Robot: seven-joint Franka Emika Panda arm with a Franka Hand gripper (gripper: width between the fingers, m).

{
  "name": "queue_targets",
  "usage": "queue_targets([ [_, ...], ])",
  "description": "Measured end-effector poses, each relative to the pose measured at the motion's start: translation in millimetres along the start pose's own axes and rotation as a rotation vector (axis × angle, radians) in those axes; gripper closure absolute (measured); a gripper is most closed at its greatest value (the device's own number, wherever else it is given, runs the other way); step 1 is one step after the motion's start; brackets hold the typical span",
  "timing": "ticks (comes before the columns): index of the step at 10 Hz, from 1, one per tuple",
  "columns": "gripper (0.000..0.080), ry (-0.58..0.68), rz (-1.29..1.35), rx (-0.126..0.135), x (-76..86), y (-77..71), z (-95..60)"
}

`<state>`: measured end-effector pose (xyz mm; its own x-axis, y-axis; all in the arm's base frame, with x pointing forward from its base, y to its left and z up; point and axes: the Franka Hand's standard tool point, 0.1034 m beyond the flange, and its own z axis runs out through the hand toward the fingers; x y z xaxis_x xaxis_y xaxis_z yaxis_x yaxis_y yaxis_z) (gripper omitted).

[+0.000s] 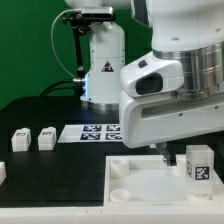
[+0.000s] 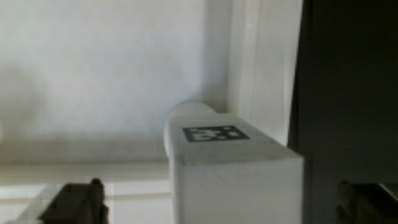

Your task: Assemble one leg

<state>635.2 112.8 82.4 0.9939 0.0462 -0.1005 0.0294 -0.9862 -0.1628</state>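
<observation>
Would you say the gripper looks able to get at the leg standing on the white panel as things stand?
Probably yes. In the wrist view the leg stands upright, centred between the fingers of the open gripper, with nothing in between; only the panel lies under it.

At lower right a leg [image 1: 198, 162] stands on the panel [image 1: 135, 182]; the marker board [image 1: 95, 132] lies mid-frame, two other legs [image 1: 46, 138] at middle left.
</observation>
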Motion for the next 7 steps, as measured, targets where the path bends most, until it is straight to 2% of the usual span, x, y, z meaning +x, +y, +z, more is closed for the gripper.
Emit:
queue_targets([
  [1,0.0185,0.000,0.022,0.000,-0.1,0.0,0.1],
  [2,0.0185,0.000,0.050,0.001,-0.1,-0.3,0.2],
  [4,0.0473,-0.001,0.202,0.002,-0.2,-1.0,0.4],
  [5,0.0506,-0.001,0.329,0.001,-0.3,-0.3,0.6],
  [7,0.0506,-0.002,0.546,0.001,-0.6,-2.0,0.9],
])
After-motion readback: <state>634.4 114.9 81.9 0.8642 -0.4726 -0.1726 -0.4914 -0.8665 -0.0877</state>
